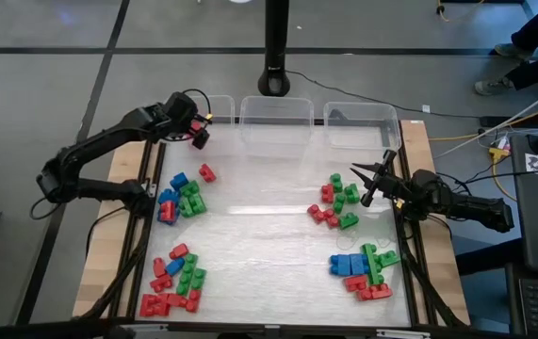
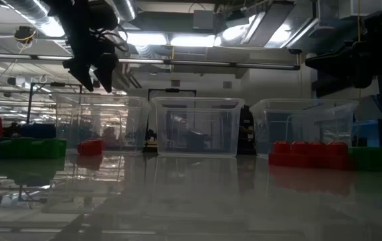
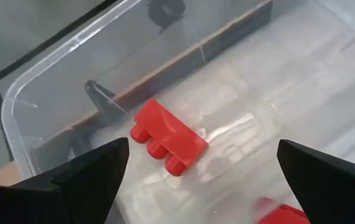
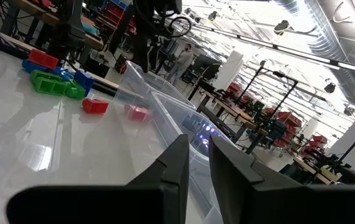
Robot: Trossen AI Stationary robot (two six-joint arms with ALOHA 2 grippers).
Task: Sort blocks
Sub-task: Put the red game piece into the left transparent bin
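Left claw (image 3: 202, 171): fingers spread wide, nothing between them.
Red block (image 3: 168, 137): lies inside the clear bin (image 3: 22, 99), studs facing seven o'clock.
Second red block (image 3: 283, 214): partly seen at five o'clock, on the tabletop (image 3: 326, 81).

Glossy plastic blocks (image 1: 179, 196), clear bins (image 1: 273, 118)

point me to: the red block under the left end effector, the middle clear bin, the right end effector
red block (image 3: 168, 138): left wrist view, on its flat red side face.
middle clear bin (image 1: 273, 101): high view, on its far rim.
right end effector (image 1: 363, 185): high view, midway between its two fingertips.
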